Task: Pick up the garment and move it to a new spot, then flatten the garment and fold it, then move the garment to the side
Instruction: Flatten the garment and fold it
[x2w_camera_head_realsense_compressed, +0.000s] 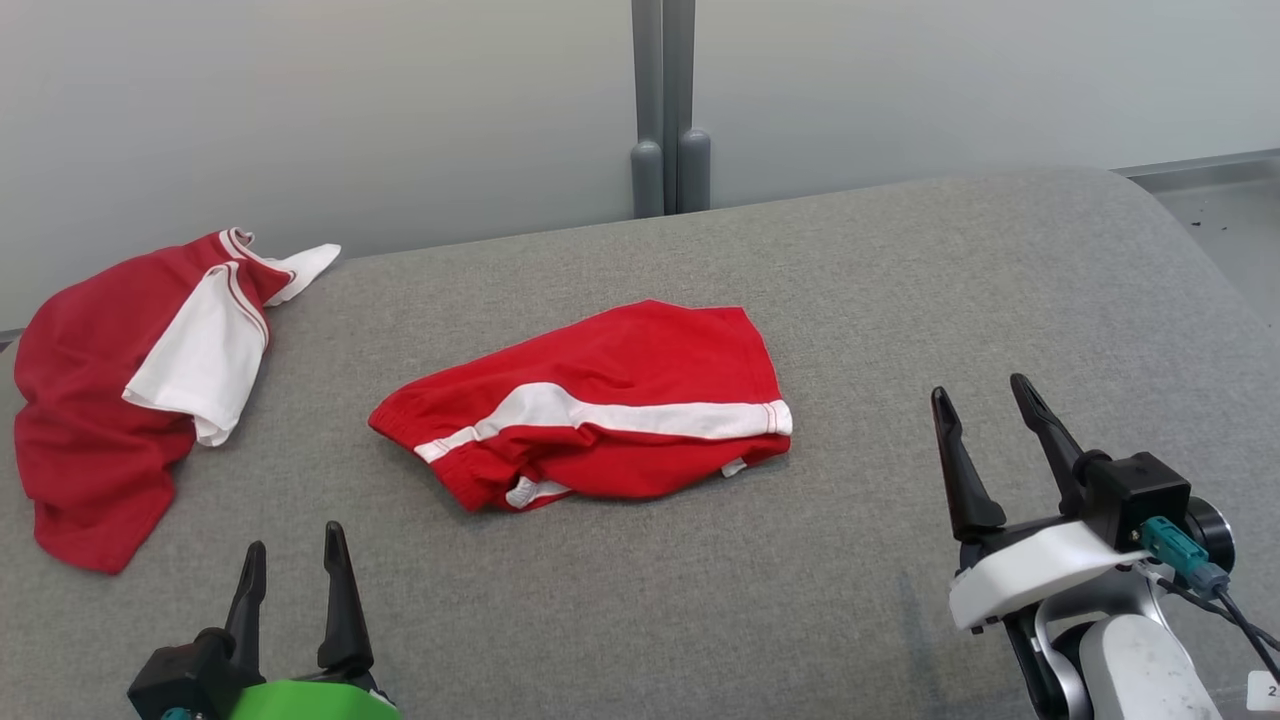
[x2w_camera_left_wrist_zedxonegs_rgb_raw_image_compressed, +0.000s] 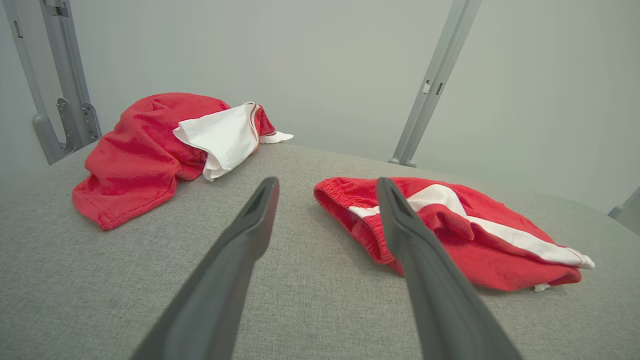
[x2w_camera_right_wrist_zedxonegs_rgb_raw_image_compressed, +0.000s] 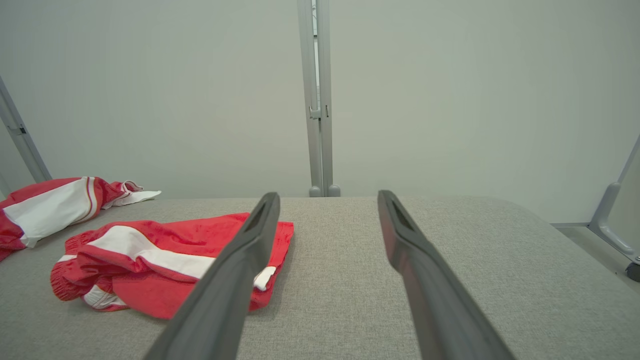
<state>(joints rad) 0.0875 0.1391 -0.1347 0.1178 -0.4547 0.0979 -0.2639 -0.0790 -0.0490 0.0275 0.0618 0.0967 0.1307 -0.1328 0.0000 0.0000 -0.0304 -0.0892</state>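
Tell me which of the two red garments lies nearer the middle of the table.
The shorts with the long white stripe. The shirt, with a white sleeve, lies crumpled at the left edge of the table.

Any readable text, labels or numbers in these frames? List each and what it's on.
"2" - on a small white tag at the lower right corner of the head view; the frame edge cuts it off, so any further characters cannot be read.
No print can be made out on the red shorts, the red and white shirt, the grey table or the posts.
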